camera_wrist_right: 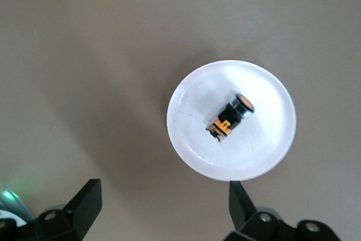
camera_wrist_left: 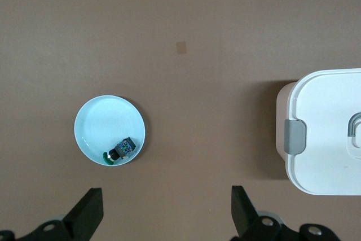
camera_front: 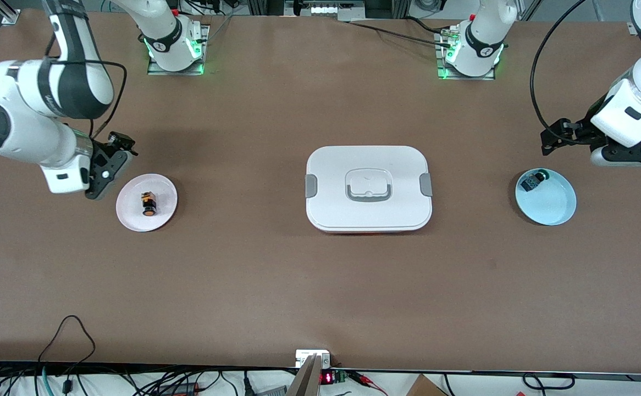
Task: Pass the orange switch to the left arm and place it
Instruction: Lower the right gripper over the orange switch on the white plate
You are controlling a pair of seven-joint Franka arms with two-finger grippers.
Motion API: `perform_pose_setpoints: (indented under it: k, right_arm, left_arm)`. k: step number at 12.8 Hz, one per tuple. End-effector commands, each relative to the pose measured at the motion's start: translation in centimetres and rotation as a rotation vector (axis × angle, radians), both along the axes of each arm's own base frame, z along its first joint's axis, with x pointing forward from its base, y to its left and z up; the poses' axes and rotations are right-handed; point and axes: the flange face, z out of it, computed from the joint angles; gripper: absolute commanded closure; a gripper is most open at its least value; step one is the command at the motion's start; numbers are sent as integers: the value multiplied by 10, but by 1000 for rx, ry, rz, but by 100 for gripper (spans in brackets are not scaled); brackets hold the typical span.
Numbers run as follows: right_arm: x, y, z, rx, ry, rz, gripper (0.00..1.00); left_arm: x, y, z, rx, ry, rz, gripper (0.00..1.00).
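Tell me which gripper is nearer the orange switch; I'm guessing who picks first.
Right. The right gripper hangs open just beside the pink plate holding the orange switch. The left gripper hangs open by the blue plate, with the box between.

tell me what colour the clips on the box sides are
Grey, on the white box; one clip shows best in the left wrist view.

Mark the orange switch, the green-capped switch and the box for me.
orange switch (camera_wrist_right: pixel 230 118): right wrist view, middle of its body, lying on the pink plate.
green-capped switch (camera_wrist_left: pixel 120 150): left wrist view, its black body, on the blue plate.
box (camera_front: pixel 403 165): front view, bare lid beside the handle.
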Motion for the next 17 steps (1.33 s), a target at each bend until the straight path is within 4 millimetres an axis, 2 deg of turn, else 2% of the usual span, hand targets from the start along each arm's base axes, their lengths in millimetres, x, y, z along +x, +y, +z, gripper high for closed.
perform_pose_setpoints:
  k: [1,3,5,10,14,17]
  right_arm:
    - [9,-3,-37,0,-27,258,0]
    - [18,-7,-59,18,-58,429,0]
    - [23,-6,-68,37,-80,602,0]
    - [29,-5,-104,59,-85,827,0]
    - [16,-13,-129,68,-93,860,0]
    - [14,-16,-133,62,-106,857,0]
  left_arm:
    - [0,-2,7,20,0,1,0]
    - [0,-2,6,20,1,1,0]
    - [0,-2,6,20,1,1,0]
    - [0,-2,6,20,1,1,0]
    - [0,-2,6,20,1,1,0]
    - [0,-2,6,20,1,1,0]
